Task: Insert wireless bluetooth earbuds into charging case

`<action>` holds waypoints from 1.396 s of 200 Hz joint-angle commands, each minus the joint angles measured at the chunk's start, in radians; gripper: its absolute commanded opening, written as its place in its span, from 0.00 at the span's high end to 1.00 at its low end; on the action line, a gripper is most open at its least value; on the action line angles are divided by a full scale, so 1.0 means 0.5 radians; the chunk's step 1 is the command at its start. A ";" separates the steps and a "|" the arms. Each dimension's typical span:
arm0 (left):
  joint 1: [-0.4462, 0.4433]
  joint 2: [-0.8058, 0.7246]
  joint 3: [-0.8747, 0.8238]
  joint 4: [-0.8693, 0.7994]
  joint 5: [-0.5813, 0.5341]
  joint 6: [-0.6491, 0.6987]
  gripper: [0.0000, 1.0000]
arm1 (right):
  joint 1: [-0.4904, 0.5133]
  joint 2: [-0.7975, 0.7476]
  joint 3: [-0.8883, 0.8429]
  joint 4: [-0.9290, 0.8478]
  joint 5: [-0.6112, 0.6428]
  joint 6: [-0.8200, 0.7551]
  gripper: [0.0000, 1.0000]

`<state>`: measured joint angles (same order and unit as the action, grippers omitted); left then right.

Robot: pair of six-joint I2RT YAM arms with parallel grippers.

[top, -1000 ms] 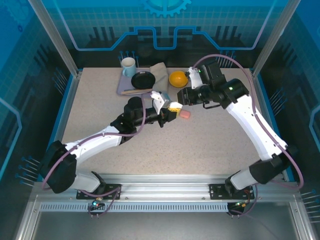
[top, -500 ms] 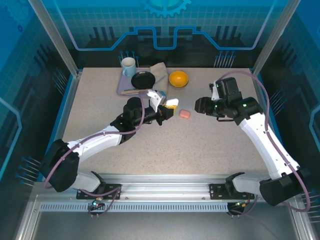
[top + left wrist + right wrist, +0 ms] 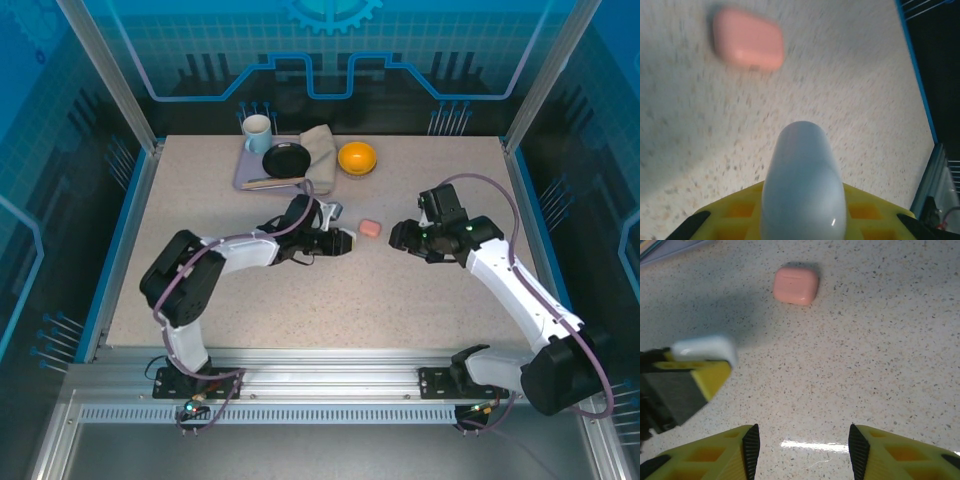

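— Down toward mid-frame the left gripper (image 3: pixel 342 240) has dipped, with its arm folded in.
— Is it pinching that white rounded plastic charging case (image 3: pixel 803 185)?
— Yes. The salmon-pink rounded plastic case (image 3: pixel 796 285) lies lid-down on the speckled tabletop (image 3: pixel 300 290), centre frame, between the claws. The right gripper (image 3: pixel 802 440) is partly open.

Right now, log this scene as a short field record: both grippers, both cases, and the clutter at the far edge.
left gripper: shut on the white charging case, low over the table
right gripper: open, holding nothing
pink charging case: lies flat on the table, lid shut, between the two grippers, touched by neither
white charging case lid: cannot tell if open or shut
far edge: tray with mug and black dish; beige cloth; orange bowl
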<state>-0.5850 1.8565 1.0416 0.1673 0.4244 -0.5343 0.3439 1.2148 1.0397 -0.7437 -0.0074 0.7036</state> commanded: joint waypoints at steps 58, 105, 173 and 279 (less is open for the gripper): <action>0.009 0.256 0.276 -0.627 0.066 -0.190 0.84 | -0.021 -0.119 -0.039 0.045 0.081 0.029 0.47; 0.046 0.210 0.351 -0.970 -0.117 -0.181 0.58 | -0.028 -0.149 -0.022 0.021 0.077 0.004 0.44; 0.241 -0.197 0.224 -1.250 -0.325 -0.107 0.01 | -0.090 -0.208 0.108 -0.098 0.091 -0.060 0.31; 0.388 -1.443 -0.289 -0.677 -1.503 0.633 0.01 | -0.181 -0.239 -0.250 0.605 1.199 -0.681 0.00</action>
<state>-0.3927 1.2255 1.0512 -0.3771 -0.0952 -0.3920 0.2718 1.1069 1.0233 -0.6605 0.3569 0.5201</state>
